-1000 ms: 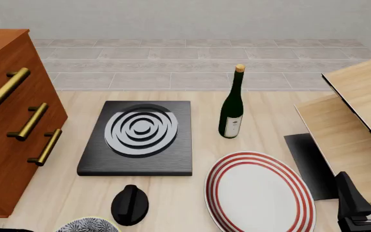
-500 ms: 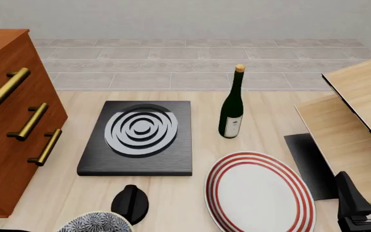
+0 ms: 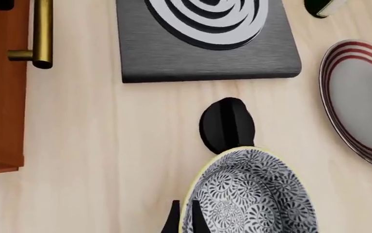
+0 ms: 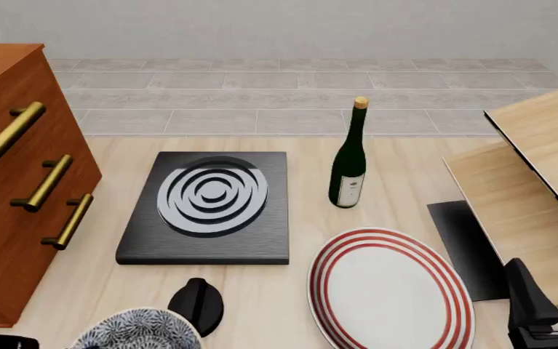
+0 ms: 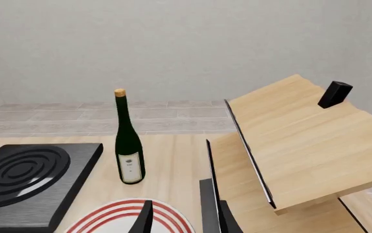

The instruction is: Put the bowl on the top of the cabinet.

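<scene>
The blue-and-white floral bowl (image 4: pixel 136 331) with a pale rim shows at the front view's bottom edge, left of centre. In the left wrist view my left gripper (image 3: pixel 184 217) is shut on the rim of the bowl (image 3: pixel 253 194), one finger inside and one outside. The reddish-brown cabinet (image 4: pixel 17 174) with brass bar handles stands at the far left, taller than the bowl; its side and a handle show as the cabinet (image 3: pixel 1 82) in the left wrist view. My right gripper (image 4: pixel 553 291) hangs open and empty at the bottom right.
A small black rounded object (image 4: pixel 196 305) lies just beyond the bowl. Behind it are a black slab with white rings (image 4: pixel 206 207) and a green wine bottle (image 4: pixel 350 156). A red-ringed white plate (image 4: pixel 391 291) lies centre-right. Pale wooden furniture (image 4: pixel 531 182) fills the right.
The bowl has risen further into the front view and looks larger, held by my left gripper. The right arm has not moved.
</scene>
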`<action>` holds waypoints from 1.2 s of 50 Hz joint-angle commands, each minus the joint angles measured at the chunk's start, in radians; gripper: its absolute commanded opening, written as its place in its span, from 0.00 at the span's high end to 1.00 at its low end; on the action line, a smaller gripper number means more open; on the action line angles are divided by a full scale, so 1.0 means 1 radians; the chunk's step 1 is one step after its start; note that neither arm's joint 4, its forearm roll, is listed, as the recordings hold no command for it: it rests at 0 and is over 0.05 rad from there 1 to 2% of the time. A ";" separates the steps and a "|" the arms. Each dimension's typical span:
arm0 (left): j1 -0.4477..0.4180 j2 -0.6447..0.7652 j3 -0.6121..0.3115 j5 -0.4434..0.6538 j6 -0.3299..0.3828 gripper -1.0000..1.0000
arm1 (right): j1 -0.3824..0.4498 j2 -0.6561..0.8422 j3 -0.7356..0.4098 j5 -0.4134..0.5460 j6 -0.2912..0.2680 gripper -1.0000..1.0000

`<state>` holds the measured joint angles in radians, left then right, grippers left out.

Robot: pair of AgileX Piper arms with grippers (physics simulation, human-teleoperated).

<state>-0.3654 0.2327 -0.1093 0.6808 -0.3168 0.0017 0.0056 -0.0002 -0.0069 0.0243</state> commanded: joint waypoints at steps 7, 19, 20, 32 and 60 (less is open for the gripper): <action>-0.052 0.057 -0.114 -0.047 -0.038 1.00 | 0.000 0.001 0.000 -0.002 0.003 0.00; -0.040 0.129 -0.267 -0.091 0.002 1.00 | -0.004 -0.001 0.000 -0.002 0.009 0.00; -0.023 0.130 -0.304 -0.077 0.013 1.00 | -0.004 -0.002 0.000 -0.003 0.009 0.00; -0.005 0.211 -0.489 -0.073 0.047 1.00 | -0.003 -0.003 0.000 -0.002 0.012 0.00; -0.107 0.371 -0.741 -0.172 0.042 1.00 | -0.007 -0.004 -0.001 -0.005 0.014 0.00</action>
<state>-0.4525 0.5461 -0.7546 0.5304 -0.3084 -0.0041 0.0016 -0.0005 -0.0111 0.0377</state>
